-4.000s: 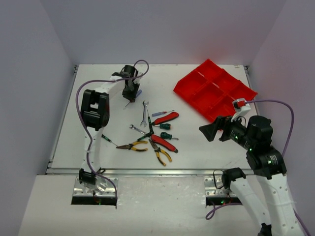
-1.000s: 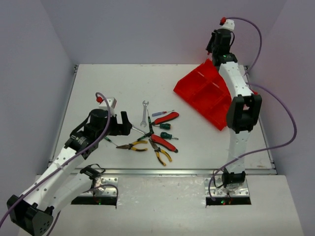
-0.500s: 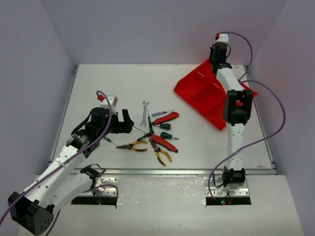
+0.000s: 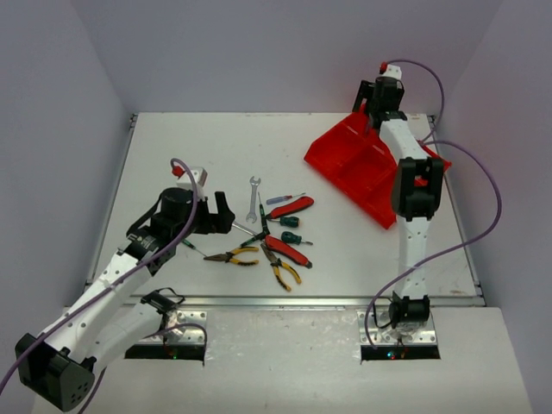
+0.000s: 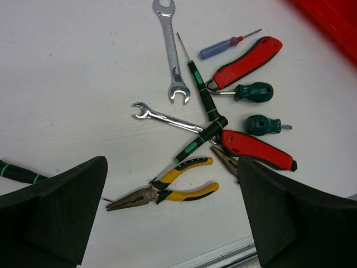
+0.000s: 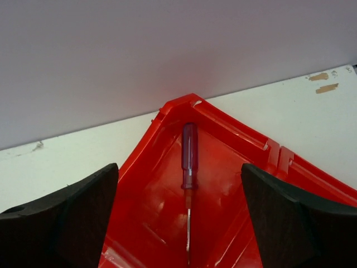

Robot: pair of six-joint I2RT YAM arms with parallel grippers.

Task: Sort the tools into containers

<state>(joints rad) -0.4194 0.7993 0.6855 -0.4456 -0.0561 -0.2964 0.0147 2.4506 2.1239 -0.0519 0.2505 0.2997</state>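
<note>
The tools lie in a loose pile mid-table: a silver wrench [image 4: 254, 195] [image 5: 169, 50], a smaller wrench [image 5: 166, 118], yellow-handled pliers [image 4: 233, 255] [image 5: 167, 190], a red utility knife, green-handled screwdrivers [image 5: 252, 92] and a slim blue one [image 5: 222, 47]. My left gripper [image 4: 222, 214] [image 5: 172, 181] hangs open above the yellow pliers, holding nothing. My right gripper [image 4: 369, 102] [image 6: 178, 173] stands open over the far corner compartment of the red tray [image 4: 354, 164] [image 6: 173, 103]. A blue-handled screwdriver [image 6: 189, 149] lies loose in that compartment.
Second yellow pliers [image 4: 283, 273] and a second red utility knife lie toward the near edge. A black-and-green screwdriver [image 4: 191, 247] lies under the left arm. The tray sits tilted at the back right, close to the rear wall.
My right gripper dropped to the tray's far corner and opened, leaving the blue-handled screwdriver in the compartment. The left arm has risen and its gripper has opened.
</note>
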